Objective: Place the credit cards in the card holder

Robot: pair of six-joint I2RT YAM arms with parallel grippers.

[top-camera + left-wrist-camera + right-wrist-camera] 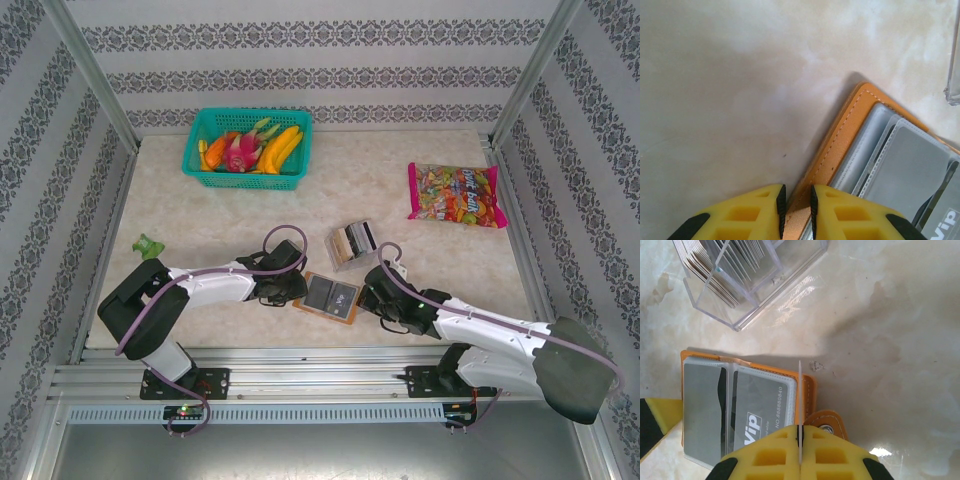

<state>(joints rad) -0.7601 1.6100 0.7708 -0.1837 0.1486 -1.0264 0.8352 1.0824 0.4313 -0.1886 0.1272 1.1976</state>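
Note:
The orange-brown card holder (pixel 330 297) lies open and flat on the table between both arms. Its clear inner slots hold grey cards, one marked "VIP" (pixel 760 410). My left gripper (pixel 796 206) is part open around the card holder's (pixel 840 145) orange left edge, which runs between the black pads. My right gripper (pixel 800 432) is shut on a thin white credit card (pixel 800 390), seen edge-on. That card stands upright over the right side of the card holder (pixel 805 385), beside its snap tab (pixel 829 421). In the top view the left gripper (pixel 290 290) and the right gripper (pixel 372 295) flank the holder.
A clear plastic box (pixel 352 243) with several more cards (pixel 725 270) stands just beyond the holder. A green basket of fruit (pixel 248 148) is at the back left, a candy bag (pixel 455 195) at the back right, and a small green object (pixel 150 245) at the left.

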